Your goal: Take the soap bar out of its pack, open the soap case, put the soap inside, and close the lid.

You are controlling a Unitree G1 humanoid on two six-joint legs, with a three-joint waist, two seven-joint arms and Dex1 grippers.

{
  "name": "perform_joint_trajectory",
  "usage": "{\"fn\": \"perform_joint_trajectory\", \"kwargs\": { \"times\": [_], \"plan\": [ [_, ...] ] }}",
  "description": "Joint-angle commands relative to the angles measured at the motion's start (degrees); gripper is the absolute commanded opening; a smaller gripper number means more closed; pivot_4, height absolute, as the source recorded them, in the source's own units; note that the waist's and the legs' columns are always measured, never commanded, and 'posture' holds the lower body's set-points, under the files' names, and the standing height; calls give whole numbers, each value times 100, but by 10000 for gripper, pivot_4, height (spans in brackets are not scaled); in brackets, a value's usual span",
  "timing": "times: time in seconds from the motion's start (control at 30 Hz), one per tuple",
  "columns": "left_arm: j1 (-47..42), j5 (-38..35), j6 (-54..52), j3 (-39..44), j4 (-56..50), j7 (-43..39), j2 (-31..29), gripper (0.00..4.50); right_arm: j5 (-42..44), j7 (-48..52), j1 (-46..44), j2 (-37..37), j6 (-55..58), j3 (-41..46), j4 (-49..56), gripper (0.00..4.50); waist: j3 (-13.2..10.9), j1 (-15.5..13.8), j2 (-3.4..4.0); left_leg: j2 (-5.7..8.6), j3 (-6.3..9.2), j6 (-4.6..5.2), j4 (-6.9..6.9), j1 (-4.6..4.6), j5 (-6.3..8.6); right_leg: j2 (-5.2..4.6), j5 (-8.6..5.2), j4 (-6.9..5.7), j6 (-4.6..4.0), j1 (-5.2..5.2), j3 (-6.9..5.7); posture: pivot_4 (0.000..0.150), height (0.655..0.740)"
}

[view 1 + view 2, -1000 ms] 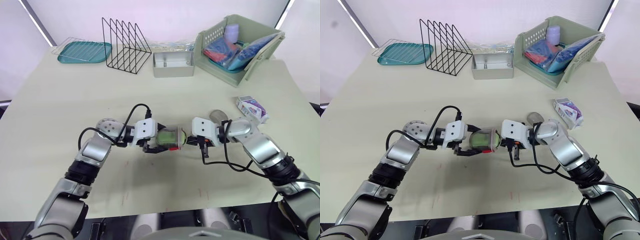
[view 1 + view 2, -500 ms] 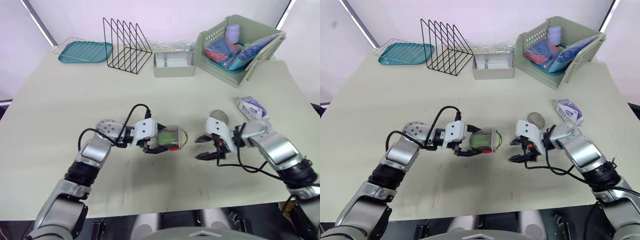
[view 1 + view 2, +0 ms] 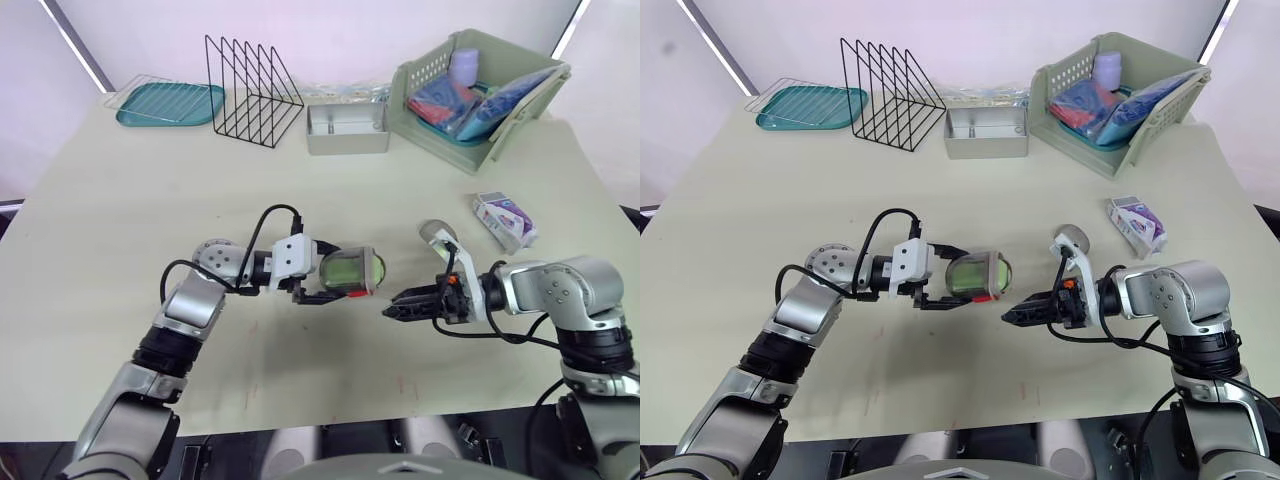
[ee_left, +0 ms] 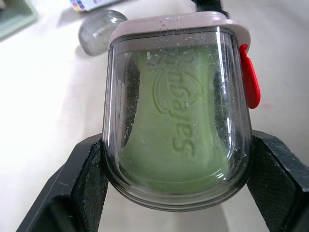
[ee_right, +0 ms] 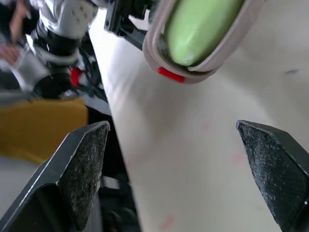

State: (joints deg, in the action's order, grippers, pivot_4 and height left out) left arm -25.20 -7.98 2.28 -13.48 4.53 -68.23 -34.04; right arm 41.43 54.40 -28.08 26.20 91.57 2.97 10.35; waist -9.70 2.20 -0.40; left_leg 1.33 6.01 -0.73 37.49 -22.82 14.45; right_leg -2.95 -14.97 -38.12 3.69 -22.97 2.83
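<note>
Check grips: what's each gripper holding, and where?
Left gripper clamps the soap case by its two sides, soap inside. Right gripper is open, holding nothing.

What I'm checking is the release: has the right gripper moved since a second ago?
Yes. The right gripper has drawn back off the soap case, to the robot's right and toward the table's near edge, farther from the wire rack.

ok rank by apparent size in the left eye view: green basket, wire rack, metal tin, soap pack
green basket
wire rack
metal tin
soap pack (nearer the camera, so the last two are unsure)
</note>
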Motion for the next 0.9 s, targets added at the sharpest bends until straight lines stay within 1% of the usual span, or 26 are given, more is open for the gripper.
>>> {"fn": "perform_joint_trajectory", "kwargs": {
  "times": [0.03,0.23,0.47,0.67,0.9],
  "plan": [
    [12,-51,249,149,-291,157,32,36027,694,-609,-196,-191,93,383,-289,44256,0,-1,0,1,-1,0,0,0,0,-2,0,-1,0,0,1,1500,7400],
    [51,2,291,49,-394,294,92,36027,1562,-1745,-472,-613,93,714,-882,44256,0,15,0,1,-1,0,-1,1,0,-1,0,-3,0,-1,1,1500,7400],
    [65,38,298,-21,-447,348,122,36027,2368,-2765,-613,-801,93,798,-1268,44256,0,18,1,2,-2,0,-1,1,0,-1,0,-4,0,-1,2,1500,7400],
    [-1,115,341,-72,-425,358,175,36027,2923,-3304,-693,-893,93,735,-1436,44256,0,23,1,1,-3,1,-2,1,0,0,0,-5,0,-3,3,1500,7400],
    [-31,167,361,-86,-403,341,199,36027,3162,-3613,-732,-910,93,657,-1537,44256,0,26,1,1,-4,1,-2,1,0,0,0,-6,0,-3,3,1500,7400]
  ]
}}
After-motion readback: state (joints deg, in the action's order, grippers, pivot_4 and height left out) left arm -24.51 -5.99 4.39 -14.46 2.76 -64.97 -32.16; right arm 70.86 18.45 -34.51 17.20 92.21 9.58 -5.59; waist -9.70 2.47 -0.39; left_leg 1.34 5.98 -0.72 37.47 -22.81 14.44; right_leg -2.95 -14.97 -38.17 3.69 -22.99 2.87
